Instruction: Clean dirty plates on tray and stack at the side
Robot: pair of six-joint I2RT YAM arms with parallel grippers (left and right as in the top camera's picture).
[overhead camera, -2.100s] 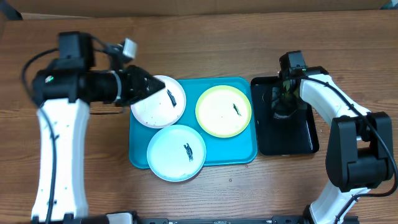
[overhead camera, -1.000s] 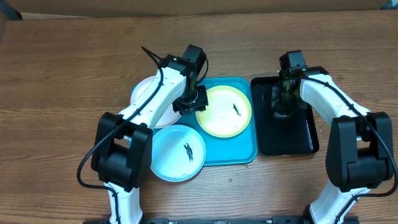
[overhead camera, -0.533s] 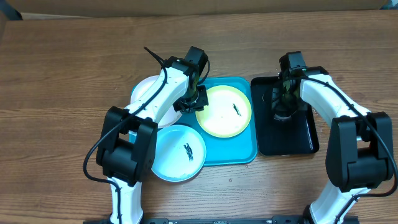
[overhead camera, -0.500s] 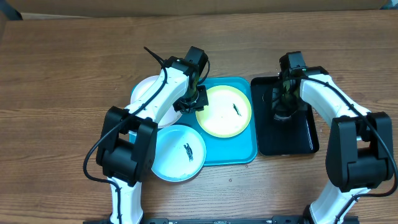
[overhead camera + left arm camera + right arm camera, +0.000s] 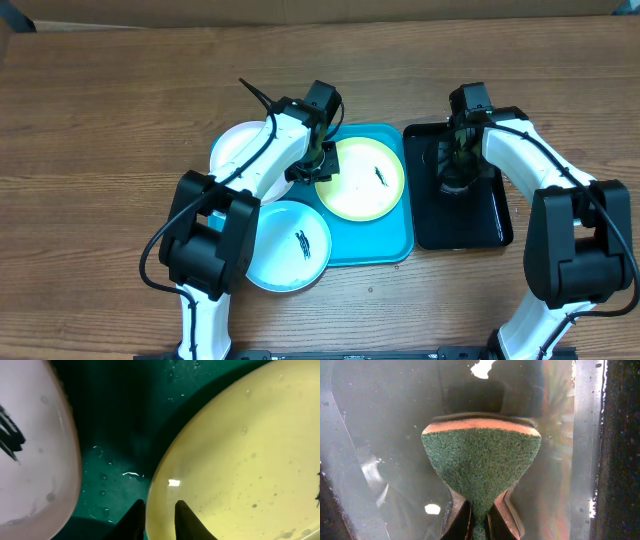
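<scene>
One pinch, one about to close. The left end effector straddles the yellow plate at its left rim, on the tray. The right end effector squeezes the sponge over the black tray. The white plate overhangs the tray's far-left corner, the blue plate its near-left corner.

Left arm and right arm have glossy white links, bulky black joints, thin black cables and dark fingers.
</scene>
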